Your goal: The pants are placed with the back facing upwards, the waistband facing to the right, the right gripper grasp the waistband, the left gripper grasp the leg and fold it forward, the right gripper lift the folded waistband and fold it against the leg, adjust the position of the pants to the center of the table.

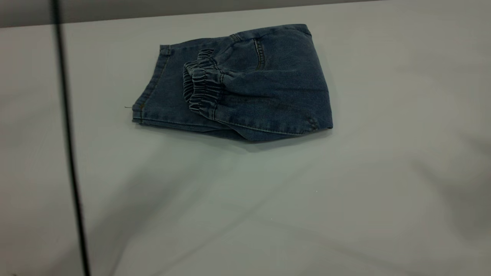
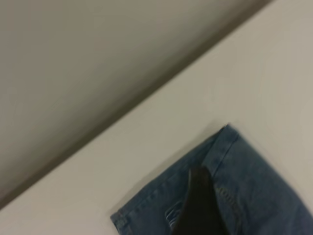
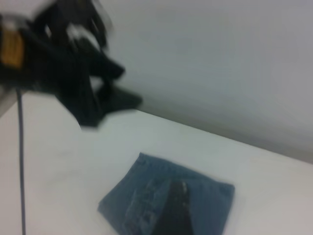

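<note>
- The pants (image 1: pixel 245 82) lie folded into a compact bundle toward the far side of the table (image 1: pixel 268 211), long axis left to right, neither arm touching them in the exterior view.
- My left gripper (image 2: pixel 198 210) hangs above the denim near its hem corner; jaw opening cannot be determined.
- My right gripper (image 3: pixel 173 210) hangs over the bundle, holding nothing that I can see; opening likewise undetermined.
- Judgement: centring remains; the bundle must come nearer.
- Material: soft denim, tan stitching, gathered elastic waistband (image 1: pixel 203 82) uppermost.
</note>
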Controlling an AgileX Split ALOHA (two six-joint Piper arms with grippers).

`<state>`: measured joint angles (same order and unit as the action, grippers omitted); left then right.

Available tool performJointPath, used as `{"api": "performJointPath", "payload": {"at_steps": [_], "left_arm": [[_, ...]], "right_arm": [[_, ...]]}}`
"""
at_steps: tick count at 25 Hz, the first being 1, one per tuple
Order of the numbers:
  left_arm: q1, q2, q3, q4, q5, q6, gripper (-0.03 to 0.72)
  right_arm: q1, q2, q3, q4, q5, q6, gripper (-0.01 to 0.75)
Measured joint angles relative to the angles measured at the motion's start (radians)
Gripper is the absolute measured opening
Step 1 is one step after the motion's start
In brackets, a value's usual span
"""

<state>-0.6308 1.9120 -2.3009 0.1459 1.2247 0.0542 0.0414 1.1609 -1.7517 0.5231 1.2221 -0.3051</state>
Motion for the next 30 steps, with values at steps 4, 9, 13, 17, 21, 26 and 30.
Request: {"api": "performJointPath", "payload": {"at_steps": [4, 9, 13, 17, 21, 26, 30], "left_arm": [[0.000, -0.140, 0.114, 0.016, 0.000, -0.002, 0.507], [0.000, -0.359, 0.362, -0.013, -0.002, -0.010, 0.507], [0.000, -0.541, 0.571, -0.017, -0.002, -0.016, 0.507], [0.000, -0.720, 0.767, -0.017, -0.003, -0.017, 0.507], [0.000, -0.888, 0.953, -0.018, -0.003, -0.029, 0.507], [0.000, -1.076, 1.176, -0.019, -0.005, -0.041, 0.507], [0.000, -1.221, 1.335, -0.019, -0.003, -0.041, 0.507]], "right_arm": [[0.000, -0.196, 0.171, -0.002, 0.000, -0.001, 0.588], [0.000, -0.485, 0.386, -0.004, -0.072, -0.001, 0.588], [0.000, -0.701, 0.548, -0.055, -0.100, 0.055, 0.588], [0.000, -0.859, 0.656, -0.139, -0.033, 0.121, 0.588], [0.000, -0.942, 0.744, -0.219, 0.002, 0.146, 0.588], [0.000, -1.020, 0.884, -0.226, 0.000, 0.147, 0.588], [0.000, -1.095, 1.006, -0.255, -0.002, 0.117, 0.588]]}}
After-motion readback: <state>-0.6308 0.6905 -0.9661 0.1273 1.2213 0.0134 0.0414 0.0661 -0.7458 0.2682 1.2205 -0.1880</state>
